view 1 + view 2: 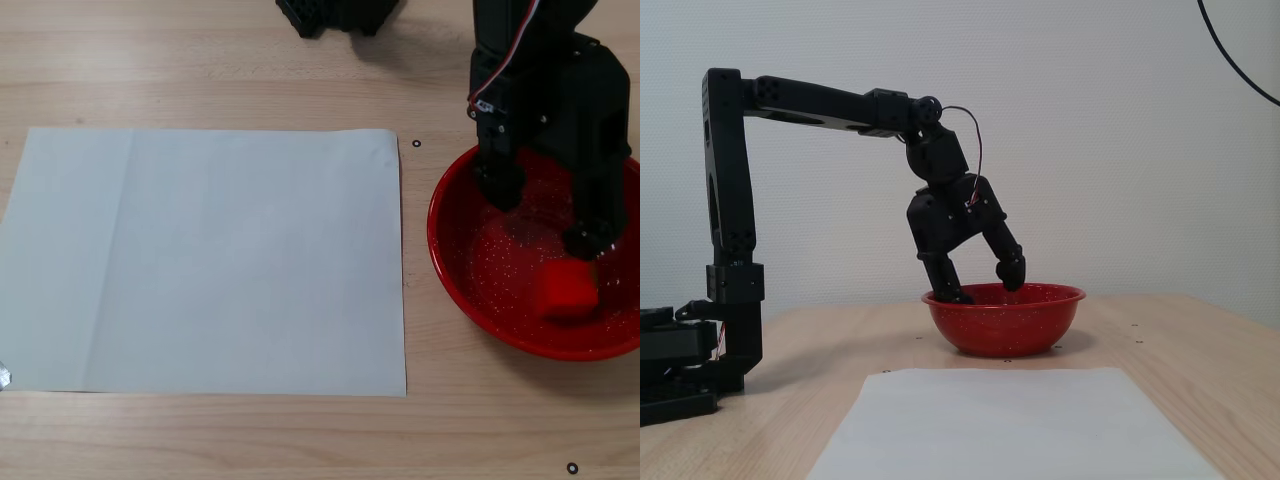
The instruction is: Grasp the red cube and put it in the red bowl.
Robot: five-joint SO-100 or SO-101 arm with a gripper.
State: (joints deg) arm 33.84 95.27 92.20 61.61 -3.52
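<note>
Though perhaps blurred, red cube [566,289] (bowl-held).

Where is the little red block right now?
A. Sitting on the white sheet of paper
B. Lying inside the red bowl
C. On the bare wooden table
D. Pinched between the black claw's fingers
B. In a fixed view from above, the red cube lies inside the red bowl, while the gripper stands open above it, holding nothing.
</note>
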